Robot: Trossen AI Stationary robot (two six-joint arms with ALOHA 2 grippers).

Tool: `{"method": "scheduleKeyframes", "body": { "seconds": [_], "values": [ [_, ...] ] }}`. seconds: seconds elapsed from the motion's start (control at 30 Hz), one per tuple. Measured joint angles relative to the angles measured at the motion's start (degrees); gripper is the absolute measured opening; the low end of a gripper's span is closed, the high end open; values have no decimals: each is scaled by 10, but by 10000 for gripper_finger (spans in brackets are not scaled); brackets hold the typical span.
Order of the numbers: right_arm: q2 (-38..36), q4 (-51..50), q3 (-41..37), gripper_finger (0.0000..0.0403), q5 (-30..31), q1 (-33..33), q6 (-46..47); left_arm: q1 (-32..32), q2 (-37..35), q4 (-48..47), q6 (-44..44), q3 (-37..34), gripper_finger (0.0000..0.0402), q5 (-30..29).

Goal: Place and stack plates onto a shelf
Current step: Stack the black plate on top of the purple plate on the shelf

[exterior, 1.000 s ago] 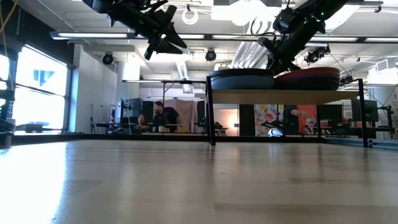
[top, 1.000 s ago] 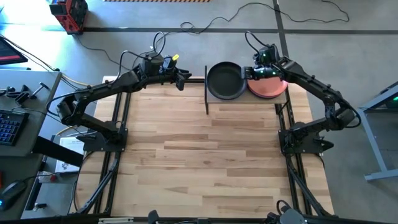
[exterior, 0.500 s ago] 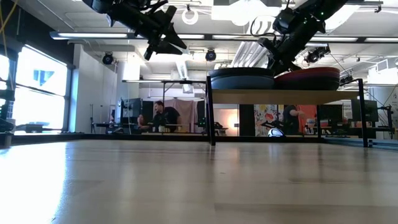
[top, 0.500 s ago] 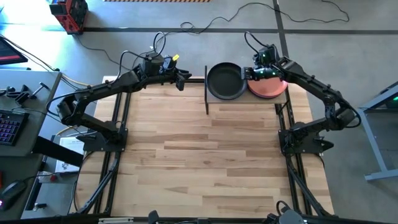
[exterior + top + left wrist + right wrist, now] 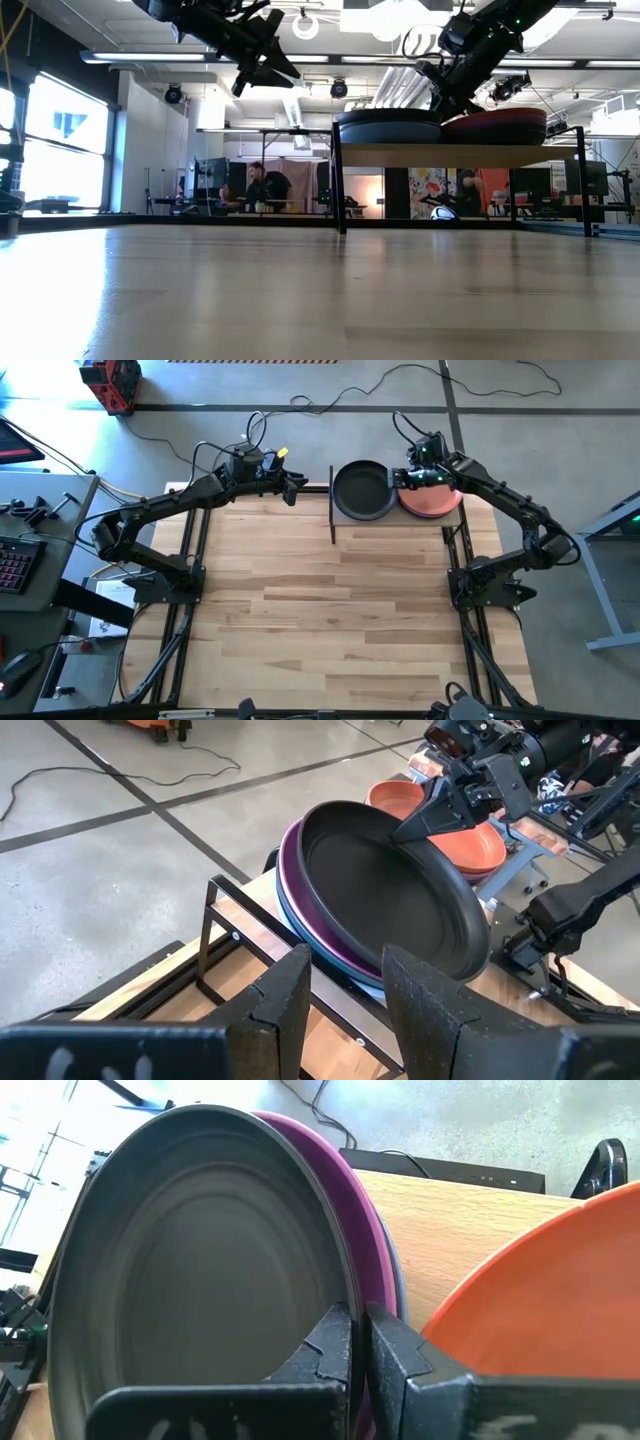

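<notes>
The shelf stands at the table's far edge on thin dark posts. On its left half lies a stack: a dark plate on top of a purple plate and a pale blue one. An orange plate lies on the shelf's right half. My right gripper is between the two piles, shut at the dark plate's right rim. My left gripper hangs open in the air left of the shelf, touching nothing. My right gripper pinches the top dark plate by its rim on the side facing the orange plate. The fingers come from the table's right, slanting down over the orange plate. The dark plate lies on the stack.
The wooden table top stretches in front of the shelf. Both arms' bases stand at the table's left and right sides. A side table with a keyboard is left of the table. Cables lie on the floor beyond; people are in the room behind.
</notes>
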Motion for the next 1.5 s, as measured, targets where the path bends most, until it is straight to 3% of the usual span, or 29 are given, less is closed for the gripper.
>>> {"method": "scheduleKeyframes", "body": {
  "seconds": [0.5, 0.93, 1.5],
  "values": [
    [0, 0, 0, 3, 11, -1, 15, 0, 0, 0, 0, 0, 115, 0],
    [-1, 11, 1, 113, 11, -1, 11, 0, 0, 0, 0, 0, 115, 0],
    [-43, 12, 1, 117, -1, -1, 16, 0, 0, 0, 0, 0, 115, 0]
  ]
}}
